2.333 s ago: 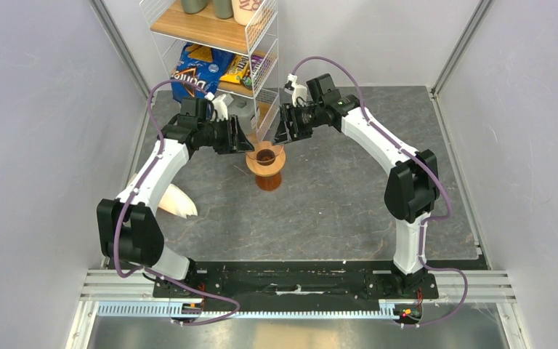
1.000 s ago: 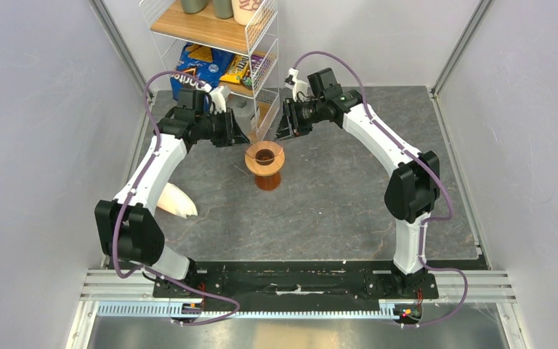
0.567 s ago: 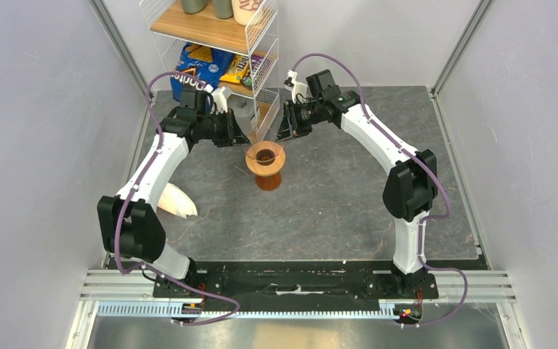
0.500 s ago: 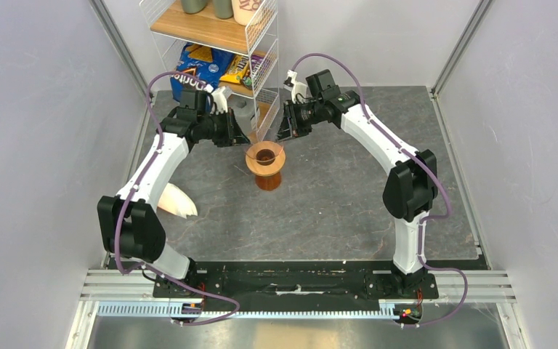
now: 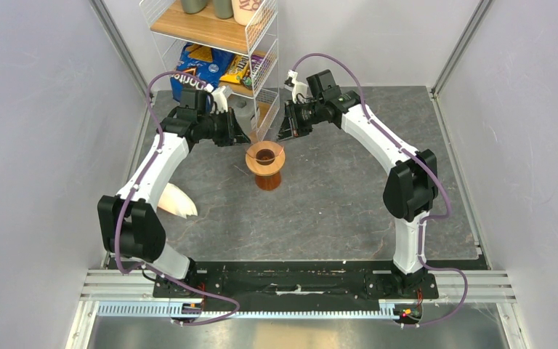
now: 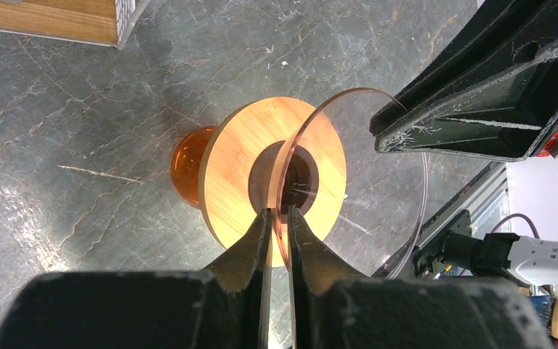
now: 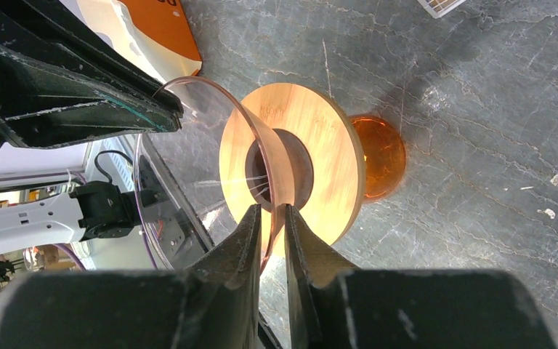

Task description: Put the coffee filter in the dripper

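Of the two tools, only the left has drawn back a little toward the far edge of the counter point(image 5: 349, 211) compared with two seconds ago. Over the last half second neither they nor the dripper point(image 5: 253, 161) shows any shift. That dripper stands in the far half of the counter, a little left of the middle. Its round wooden collar faces up around a dark centre hole, with the orange foot point(image 6: 187, 166) beneath it. A clear funnel wall point(image 6: 378, 190), faintly amber, rises from the hole to a wide round rim, and whether it sits fully down in the collar cannot be told. The left tool point(image 6: 277, 212) is closed almost completely, its two fingers pinching that thin wall at the rim. The right tool point(image 7: 270, 211) is closed almost as far on the opposite side of the same rim, so each wrist view shows the other's black finger across the funnel. A cream-white fan-shaped pile point(image 5: 178, 201) of paper lies by the left edge, toward the near-left corner, well apart from the dripper and both tools. Which sheet there, if any, is the coffee filter cannot be told. A wire rack point(image 5: 218, 43) holding snack bags stands at the far-left corner.
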Controlling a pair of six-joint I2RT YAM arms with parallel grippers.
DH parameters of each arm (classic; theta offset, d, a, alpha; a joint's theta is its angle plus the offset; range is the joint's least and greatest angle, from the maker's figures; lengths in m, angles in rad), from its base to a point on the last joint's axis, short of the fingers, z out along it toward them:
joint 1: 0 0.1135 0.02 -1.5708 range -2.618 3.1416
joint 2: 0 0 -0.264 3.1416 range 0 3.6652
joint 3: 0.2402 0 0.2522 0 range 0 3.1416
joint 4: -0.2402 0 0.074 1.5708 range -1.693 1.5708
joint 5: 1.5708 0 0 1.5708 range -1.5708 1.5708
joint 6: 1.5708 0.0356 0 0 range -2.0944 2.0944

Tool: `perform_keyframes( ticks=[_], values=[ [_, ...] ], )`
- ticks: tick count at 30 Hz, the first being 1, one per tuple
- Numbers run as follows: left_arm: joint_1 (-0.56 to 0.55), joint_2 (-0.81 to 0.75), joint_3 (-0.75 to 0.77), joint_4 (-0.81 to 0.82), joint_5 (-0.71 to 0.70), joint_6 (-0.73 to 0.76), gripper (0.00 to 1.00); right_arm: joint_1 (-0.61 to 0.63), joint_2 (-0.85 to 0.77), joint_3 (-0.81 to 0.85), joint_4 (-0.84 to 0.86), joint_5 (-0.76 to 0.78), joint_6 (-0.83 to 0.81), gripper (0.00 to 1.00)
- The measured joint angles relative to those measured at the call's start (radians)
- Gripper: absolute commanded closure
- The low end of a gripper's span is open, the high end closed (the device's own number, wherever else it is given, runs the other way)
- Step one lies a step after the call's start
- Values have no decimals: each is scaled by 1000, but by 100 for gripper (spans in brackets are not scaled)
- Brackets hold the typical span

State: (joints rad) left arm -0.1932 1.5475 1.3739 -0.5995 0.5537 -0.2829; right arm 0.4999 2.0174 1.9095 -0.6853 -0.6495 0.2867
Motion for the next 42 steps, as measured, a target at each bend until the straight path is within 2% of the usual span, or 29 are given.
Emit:
perform_keyframes(
  ticks=[10,16,20,31,37,42],
  values=[
    [0,6,0,4,6,-1,84,0,0,0,0,0,0,77],
    [1,8,0,3,5,0,68,0,0,1,-1,-8,-4,67],
    [0,13,0,-8,-2,0,61,0,0,3,-10,-7,-10,59],
    [0,10,21,-31,1,0,27,0,0,31,-19,-18,11,24],
    [4,-21,52,-65,4,11,17,0,-13,40,-18,-34,16,3],
    [56,-100,81,-113,26,52,15,0,-68,40,-19,-31,-1,3]
  ],
)
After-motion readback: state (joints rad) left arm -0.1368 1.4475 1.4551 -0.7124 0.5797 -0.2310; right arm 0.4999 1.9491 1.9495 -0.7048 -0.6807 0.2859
